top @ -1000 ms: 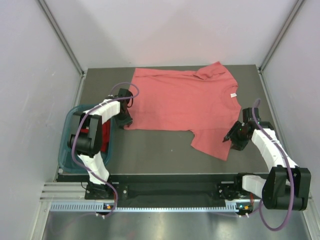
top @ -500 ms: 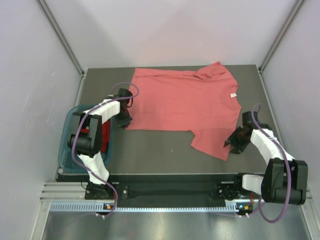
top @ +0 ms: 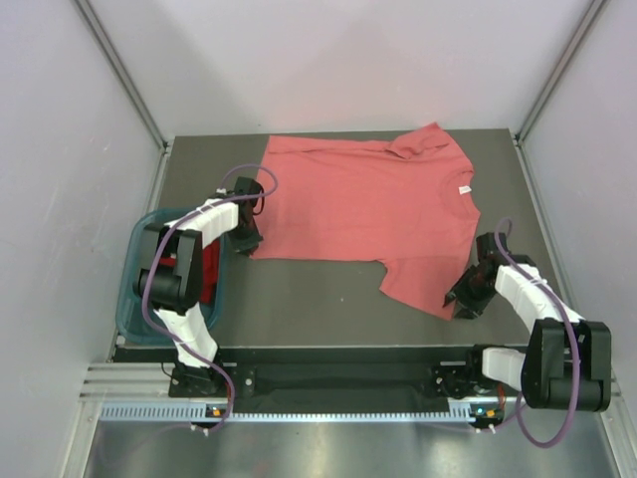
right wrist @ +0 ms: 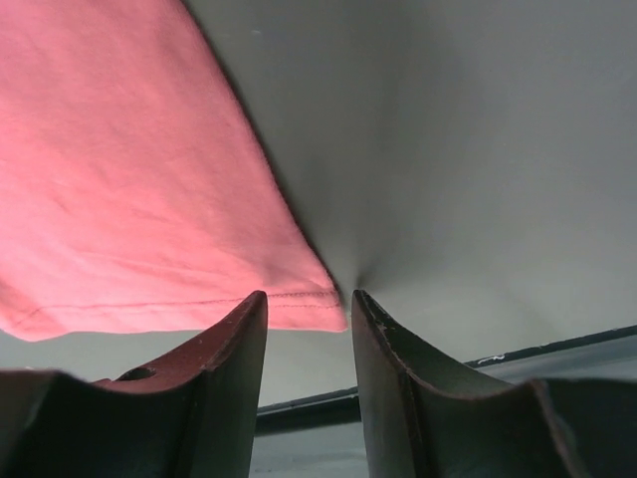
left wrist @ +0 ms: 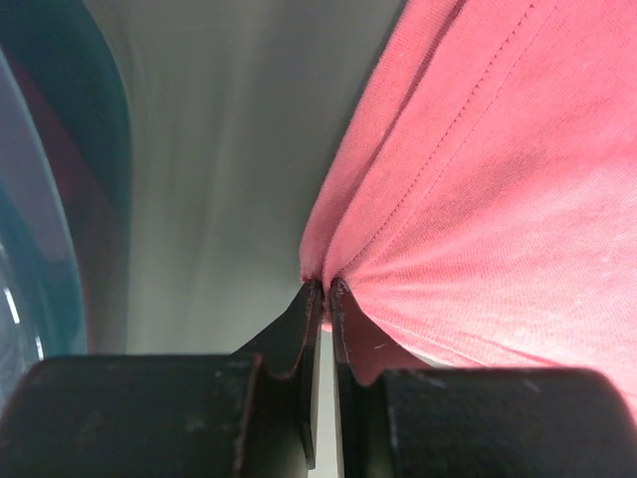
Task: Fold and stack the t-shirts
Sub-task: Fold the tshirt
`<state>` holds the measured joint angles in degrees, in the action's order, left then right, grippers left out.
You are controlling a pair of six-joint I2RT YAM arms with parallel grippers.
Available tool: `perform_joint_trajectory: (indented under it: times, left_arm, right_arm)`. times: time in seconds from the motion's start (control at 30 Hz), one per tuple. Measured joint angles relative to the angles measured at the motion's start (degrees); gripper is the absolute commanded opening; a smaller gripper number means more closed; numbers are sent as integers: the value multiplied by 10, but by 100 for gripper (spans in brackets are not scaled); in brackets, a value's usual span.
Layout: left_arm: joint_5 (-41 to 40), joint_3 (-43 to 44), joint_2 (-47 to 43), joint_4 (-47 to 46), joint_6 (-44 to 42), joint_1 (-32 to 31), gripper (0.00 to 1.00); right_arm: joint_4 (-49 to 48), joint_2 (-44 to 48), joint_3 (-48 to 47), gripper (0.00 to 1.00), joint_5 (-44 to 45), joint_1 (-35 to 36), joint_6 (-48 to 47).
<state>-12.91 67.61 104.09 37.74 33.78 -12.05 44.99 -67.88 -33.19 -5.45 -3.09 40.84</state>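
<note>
On pink t-shirt (top: 368,204) hem, left hand (left wrist: 325,289) clamped; right hand (right wrist: 309,295) spread

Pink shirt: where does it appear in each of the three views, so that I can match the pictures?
Top external: pink shirt spread flat over the middle and far part of the table.
Left wrist: fills the right half; its edge is pinched in the left gripper.
Right wrist: upper left; its sleeve corner lies just ahead of the open right gripper.
Shared landmark: the grey table beside the shirt.
</note>
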Motion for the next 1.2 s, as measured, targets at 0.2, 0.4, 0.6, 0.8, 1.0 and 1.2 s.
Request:
perform_joint_trajectory:
  times: [0.2,0.4,0.6,0.8,1.0,1.2]
  left_arm:
    - [2,0,0,0,-4,0,5]
    - [2,0,0,-1,-7,0,4]
    - [6,0,0,-1,-8,2,3]
    - [8,-1,-1,-2,-9,2,0]
    - [10,-2,-1,-3,-10,3,0]
    - [16,-2,-6,-3,-11,3,0]
  right_arm:
    - [-3,2,17,37,6,3,7]
    - [-4,-3,16,33,7,4,14]
    - [-4,-12,14,22,4,5,16]
    - [-10,-11,16,14,-3,5,19]
    - [-25,-11,17,0,-9,7,22]
    - [-33,-7,17,0,-10,7,22]
